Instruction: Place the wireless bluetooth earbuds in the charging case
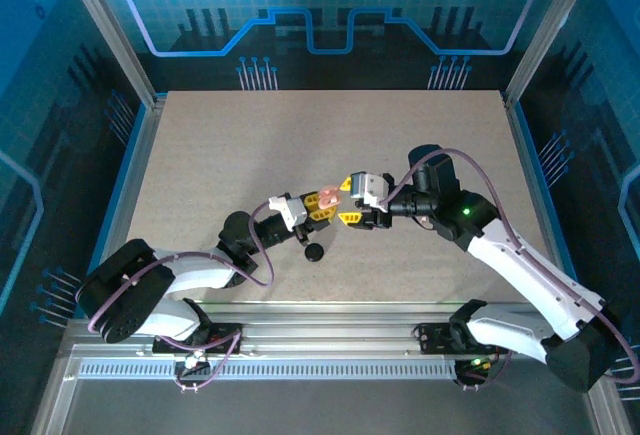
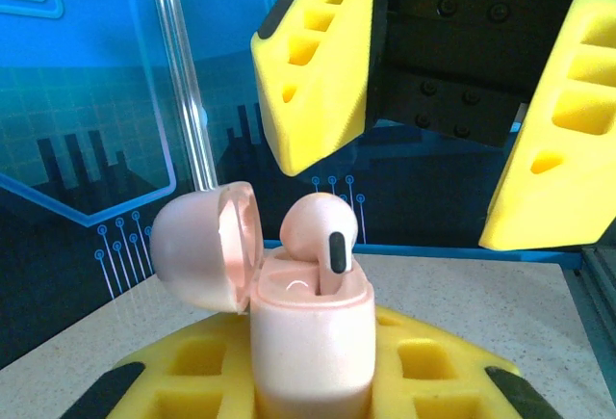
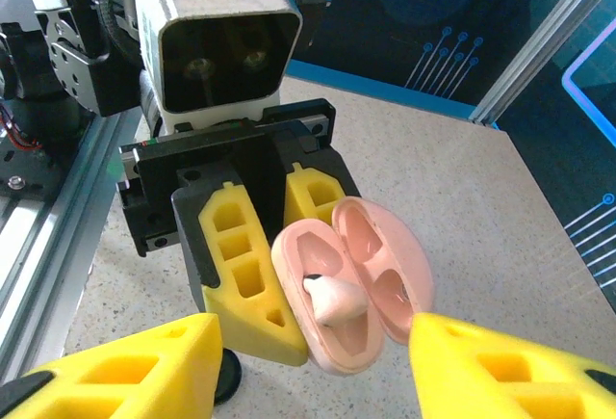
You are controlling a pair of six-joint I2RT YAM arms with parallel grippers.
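- Our left fingers [image 3: 241, 274] clamp the case [image 2: 313, 352], which stands upright between them with its lid [image 2: 202, 250] swung open.
- An earbud [image 2: 316, 231] sits half in its well, not seated.
- Our right fingers [image 2: 318, 82] stand apart and empty, just above the case.
- We judge that an off-centre push could tip the earbud out or slide the case through the grip. Brushing the lid could close it on the raised earbud.
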